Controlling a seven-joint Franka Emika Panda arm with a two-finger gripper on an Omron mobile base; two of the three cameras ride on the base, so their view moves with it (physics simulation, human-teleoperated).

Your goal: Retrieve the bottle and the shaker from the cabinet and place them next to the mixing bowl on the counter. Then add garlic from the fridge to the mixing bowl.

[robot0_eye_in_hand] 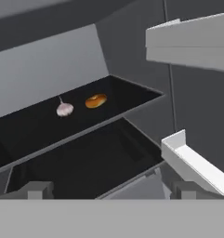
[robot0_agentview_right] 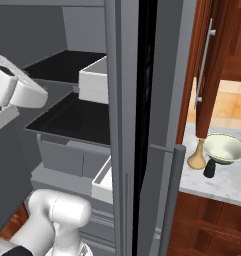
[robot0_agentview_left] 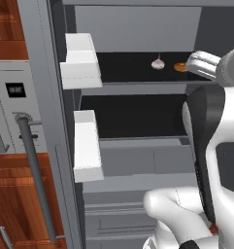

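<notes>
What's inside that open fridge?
On the upper dark shelf of the fridge lie the garlic and a small orange item. The shelf below looks bare, though the arm covers its right end. White door bins look empty from here.

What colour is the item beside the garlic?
Orange, next to the pale garlic; clearest in the hand view.

Garlic [robot0_agentview_left: 158,63]: you are looking at a small pale bulb sitting upright on the fridge's [robot0_agentview_left: 138,29] dark upper shelf, door standing open. Bottle [robot0_agentview_right: 196,156], tan, and shaker [robot0_agentview_right: 209,169], black, are standing just beside the mixing bowl [robot0_agentview_right: 226,148] on the marbled table [robot0_agentview_right: 227,184].
</notes>
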